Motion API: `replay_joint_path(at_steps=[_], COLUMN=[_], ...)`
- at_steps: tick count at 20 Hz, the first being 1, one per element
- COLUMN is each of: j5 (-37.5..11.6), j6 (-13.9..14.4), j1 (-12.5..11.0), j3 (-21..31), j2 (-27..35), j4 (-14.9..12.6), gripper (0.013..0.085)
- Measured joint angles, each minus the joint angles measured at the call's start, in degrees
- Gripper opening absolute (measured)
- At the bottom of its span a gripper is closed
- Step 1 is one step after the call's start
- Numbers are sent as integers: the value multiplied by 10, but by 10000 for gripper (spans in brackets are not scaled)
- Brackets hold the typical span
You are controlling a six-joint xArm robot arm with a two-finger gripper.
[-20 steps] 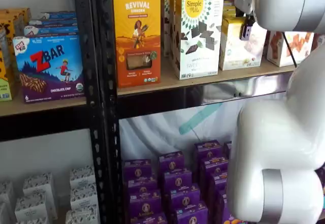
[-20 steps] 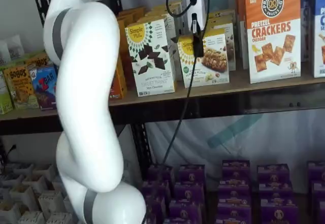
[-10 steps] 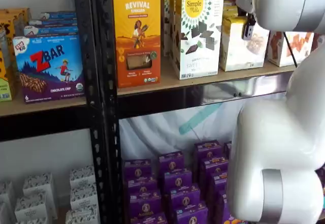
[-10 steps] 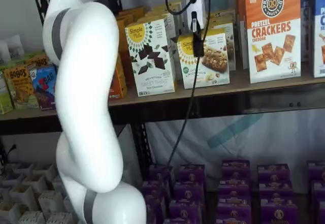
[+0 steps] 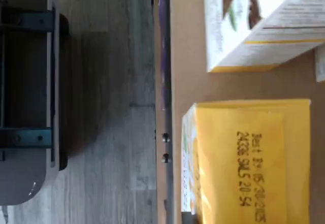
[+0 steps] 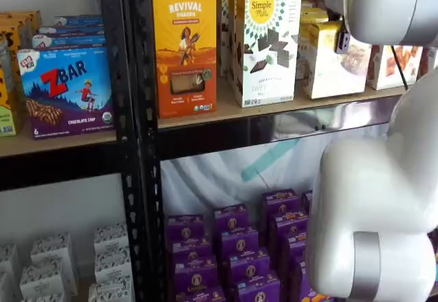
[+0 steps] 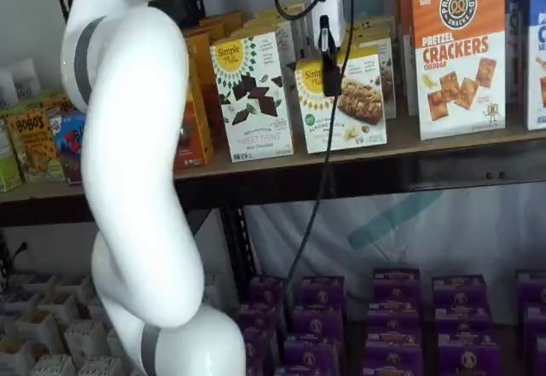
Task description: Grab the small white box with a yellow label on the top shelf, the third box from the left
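The small white box [image 7: 354, 107] with the yellow sunburst logo stands on the top shelf [image 7: 444, 141], to the right of a taller white Simple Mills box [image 7: 252, 95]. My gripper [image 7: 328, 65] comes down from above onto the box's top, one black finger showing against its front face. It is shut on the box. In the other shelf view the box [image 6: 339, 66] sits behind the finger [image 6: 342, 42] at the arm's edge. The wrist view shows the box's yellow top [image 5: 249, 158] with a date stamp, close to the shelf's front edge [image 5: 185, 56].
An orange pretzel crackers box [image 7: 459, 52] stands right of the small box. An orange Revival box [image 6: 185, 48] stands left of the taller box. Purple boxes [image 7: 392, 308] fill the lower shelf. My white arm [image 7: 136, 180] covers the left of one view.
The small white box has shifted forward and slightly sideways together with the gripper, and looks larger and nearer the shelf's front edge. The arm has leaned a little.
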Motion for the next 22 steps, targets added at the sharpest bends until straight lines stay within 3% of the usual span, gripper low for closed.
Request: replay_joint_path(at_steps=[11, 22], j5=[34, 68], j6=[-26, -42], j1=[-31, -46], j3=[45, 106], j2=[-68, -142], j4=[12, -1], gripper=[330, 330])
